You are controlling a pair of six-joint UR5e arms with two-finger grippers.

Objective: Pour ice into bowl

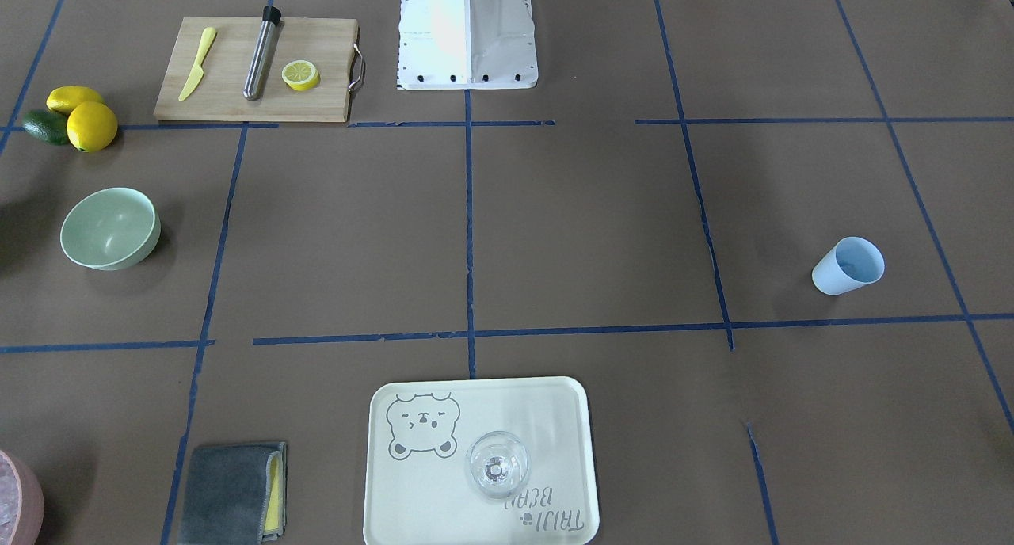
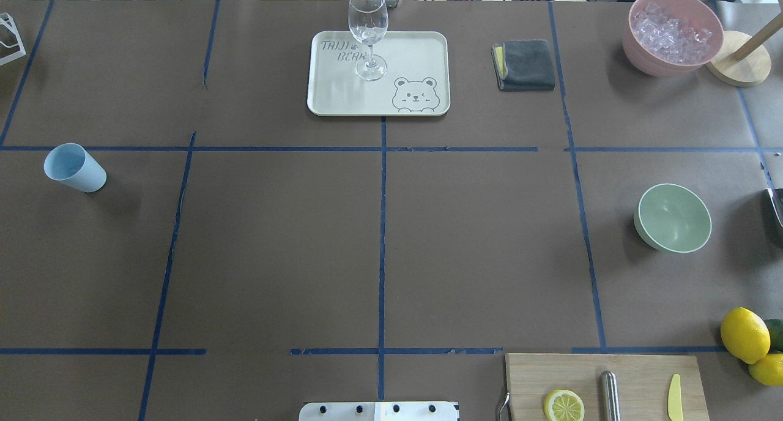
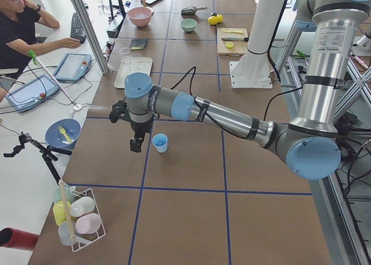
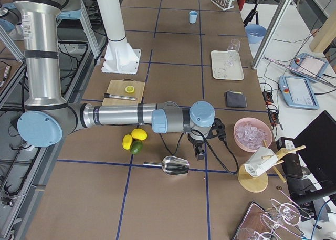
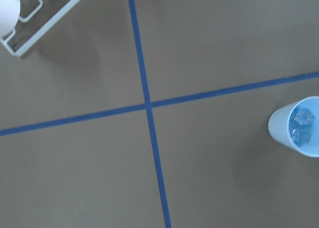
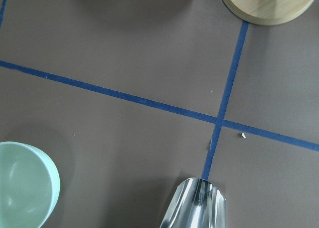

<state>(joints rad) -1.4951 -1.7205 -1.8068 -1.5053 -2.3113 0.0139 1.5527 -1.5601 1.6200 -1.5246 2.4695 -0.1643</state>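
**Ice sits in blue cup at the table's [image 2: 275, 243] left edge, with the bowl across at the right edge**

We see a few clear cubes of ice [image 5: 301, 117] lying inside the upright blue cup [image 2: 73, 167] near the robot's left edge, well apart from the mint-green bowl [image 2: 675, 218], which stands upright near the right edge. The left gripper [image 3: 137, 144] hangs over the table just beside the cup. The right gripper [image 4: 200, 154] hangs near a metal scoop [image 4: 176, 165] at the right edge. We can tell that the left pincer is released, not clenched, but we cannot tell from these side views whether the right one is released or clenched.
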